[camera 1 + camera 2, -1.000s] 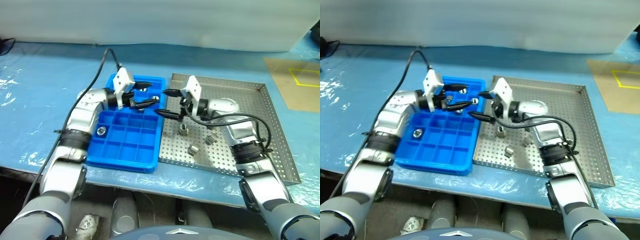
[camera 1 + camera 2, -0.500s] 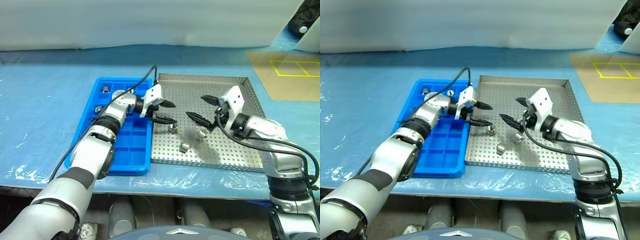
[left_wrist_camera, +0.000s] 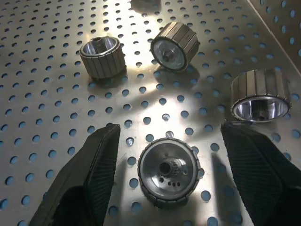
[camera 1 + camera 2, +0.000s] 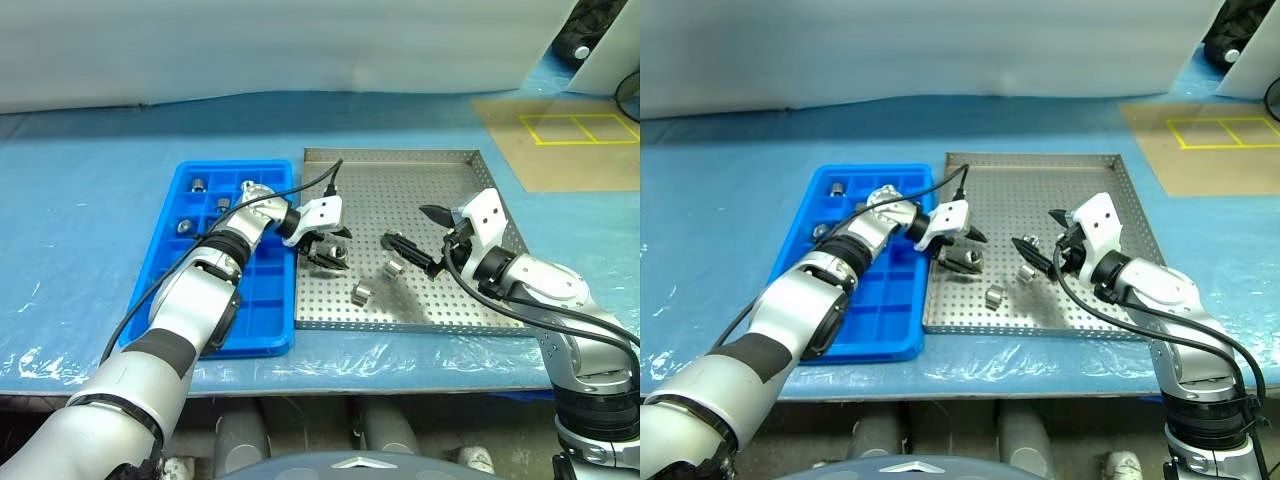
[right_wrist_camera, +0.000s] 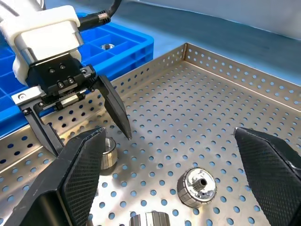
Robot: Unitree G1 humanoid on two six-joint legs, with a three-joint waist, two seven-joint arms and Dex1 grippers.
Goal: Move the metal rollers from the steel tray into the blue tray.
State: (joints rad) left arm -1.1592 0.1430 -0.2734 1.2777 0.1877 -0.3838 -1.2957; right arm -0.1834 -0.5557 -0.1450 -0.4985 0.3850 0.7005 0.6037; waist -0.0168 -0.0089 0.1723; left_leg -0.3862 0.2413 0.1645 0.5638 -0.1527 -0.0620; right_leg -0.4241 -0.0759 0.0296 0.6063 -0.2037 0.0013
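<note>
Head view: left gripper (image 4: 328, 250) spread over a roller (image 4: 336, 263) in the steel tray (image 4: 450, 310), blue tray (image 4: 265, 318) at nine o'clock.

Left wrist view: roller (image 3: 169, 170) between open fingers (image 3: 96, 169) — centre, lower, then close.

Right wrist view: right gripper (image 5: 176, 181) spread wide, empty — keep clear.

Bright, even overhead light. Glare on the steel tray (image 3: 42, 19) floor; rollers (image 3: 169, 172) cast soft shadows. Wrist views sharp; near fingers (image 5: 77, 179) slightly soft.
</note>
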